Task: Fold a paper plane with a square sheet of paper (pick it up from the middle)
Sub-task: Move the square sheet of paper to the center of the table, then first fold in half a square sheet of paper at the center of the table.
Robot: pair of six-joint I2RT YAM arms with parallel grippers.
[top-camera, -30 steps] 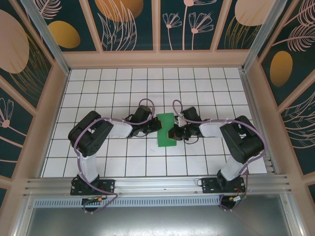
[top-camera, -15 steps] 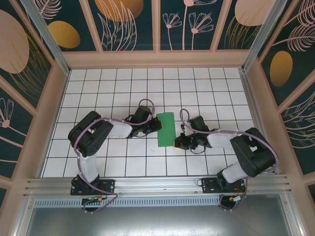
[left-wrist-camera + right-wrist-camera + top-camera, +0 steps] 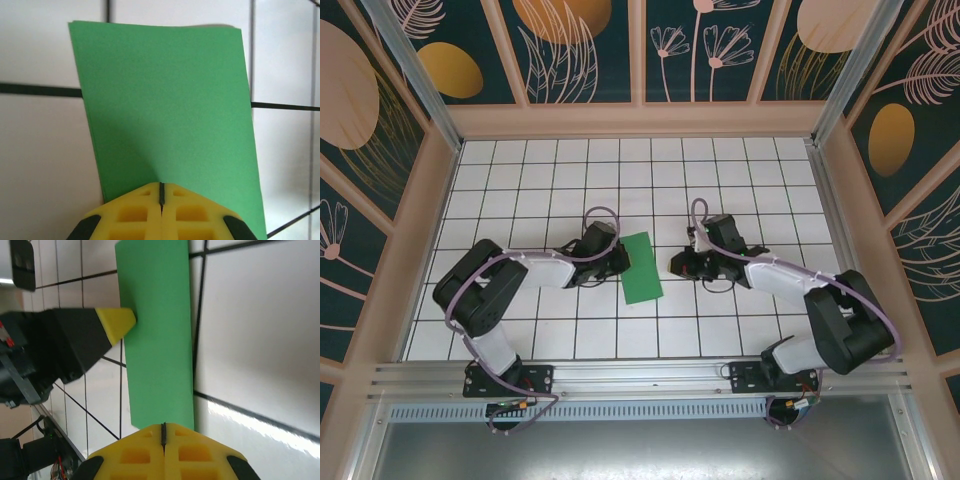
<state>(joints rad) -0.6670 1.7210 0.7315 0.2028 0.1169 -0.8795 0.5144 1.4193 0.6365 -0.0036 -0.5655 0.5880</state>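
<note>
Top external puts the folded square sheet of paper [image 3: 642, 268] flat on the tiles between your two clenched, empty pincers, long axis running away from the bases, left gripper [image 3: 622, 262] touching its left edge, right gripper [image 3: 675, 266] just beside its right.

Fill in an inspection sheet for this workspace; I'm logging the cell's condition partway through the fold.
Surface: white tiled table with dark grid lines; no marks seen.
Job's things: green paper, folded into a narrow rectangle, lying flat mid-table and slightly tilted.
Clutter: nothing seen.
Grippers: left gripper shut, its tip at the paper's left edge; right gripper shut, on the paper's right side with a small gap in the top view.
Cables: purple cables loop along both arms, off the paper.
Surroundings: floral wall panels on three sides; metal rail at the near edge.
</note>
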